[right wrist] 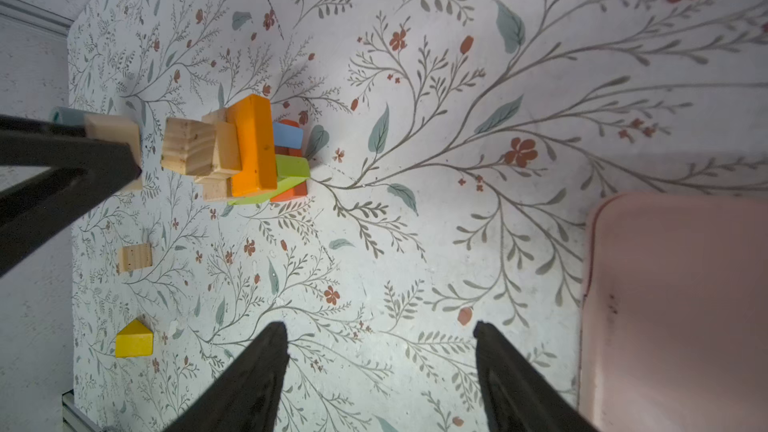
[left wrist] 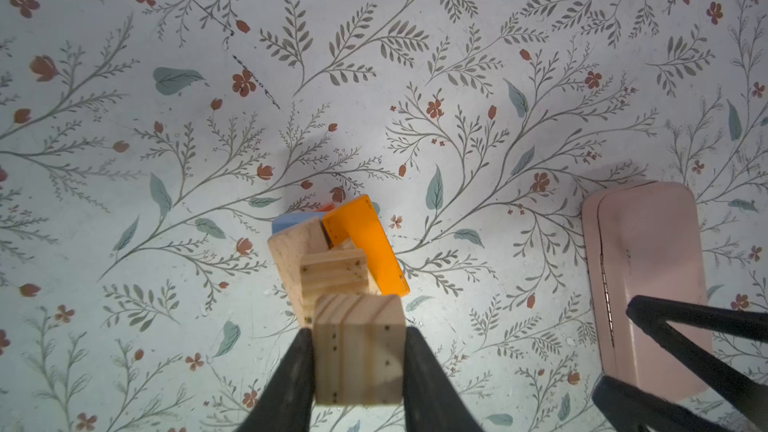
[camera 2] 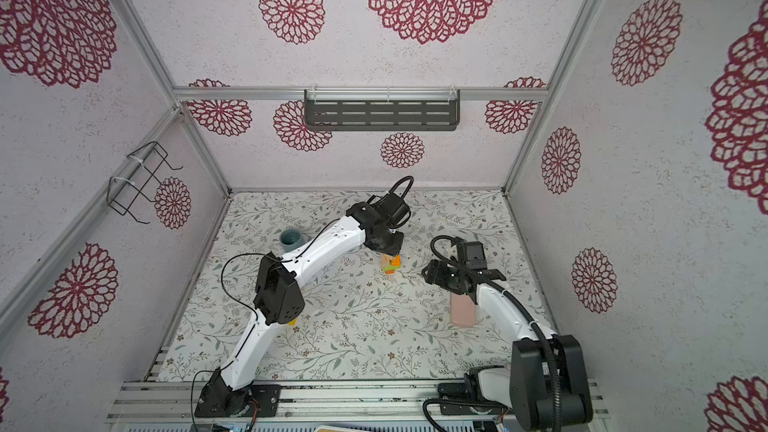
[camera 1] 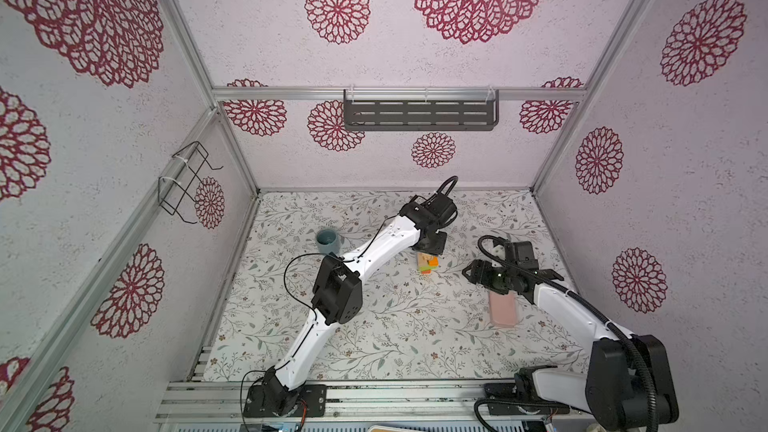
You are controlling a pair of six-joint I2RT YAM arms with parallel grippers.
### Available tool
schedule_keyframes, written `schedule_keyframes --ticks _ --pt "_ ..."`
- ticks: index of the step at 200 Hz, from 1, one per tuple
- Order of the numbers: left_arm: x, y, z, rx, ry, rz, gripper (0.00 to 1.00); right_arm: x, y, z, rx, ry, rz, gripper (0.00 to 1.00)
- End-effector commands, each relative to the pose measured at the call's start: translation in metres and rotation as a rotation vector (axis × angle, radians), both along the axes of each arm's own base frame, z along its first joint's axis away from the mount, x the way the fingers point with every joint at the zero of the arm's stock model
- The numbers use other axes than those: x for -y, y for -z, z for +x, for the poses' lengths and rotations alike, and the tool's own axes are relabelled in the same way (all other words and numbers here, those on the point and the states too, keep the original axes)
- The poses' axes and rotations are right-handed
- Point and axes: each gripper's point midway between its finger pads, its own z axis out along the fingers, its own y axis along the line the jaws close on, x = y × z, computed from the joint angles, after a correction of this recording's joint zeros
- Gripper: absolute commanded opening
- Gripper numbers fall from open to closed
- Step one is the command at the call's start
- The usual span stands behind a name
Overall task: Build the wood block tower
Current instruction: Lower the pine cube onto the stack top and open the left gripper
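Near the middle of the floral table (camera 1: 386, 338), the tower (camera 1: 428, 264) stands with orange and plain wood on top; just above it the left gripper (left wrist: 358, 332) clamps a plain wood block (left wrist: 358, 363). The right gripper (right wrist: 378, 326), jaws apart and empty, hangs near a pink slab (camera 1: 503, 309); a grey-blue mug (camera 1: 327, 241) stands leftward, flowered walls around.

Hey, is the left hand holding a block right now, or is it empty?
Holding. The left hand is shut on a plain block, just above the tower with a gap between them.
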Motion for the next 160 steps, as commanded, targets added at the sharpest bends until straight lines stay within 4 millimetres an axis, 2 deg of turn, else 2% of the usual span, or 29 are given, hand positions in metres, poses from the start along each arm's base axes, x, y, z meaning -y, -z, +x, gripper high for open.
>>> schedule_keyframes --ticks 1,114,160 --pt "-0.0012 0.0169 0.0036 -0.016 -0.007 0.016 0.35 -0.0004 -0.0076 0.0013 0.027 -0.013 0.006 0.74" --pt "-0.0097 0.0232 0.0125 -0.024 -0.034 0.019 0.36 -0.0003 -0.0062 0.0018 0.024 -0.015 0.005 0.74" --pt "-0.0076 0.0249 0.0121 -0.031 -0.029 0.01 0.36 -0.0008 -0.0047 0.0021 0.019 -0.017 0.006 0.74"
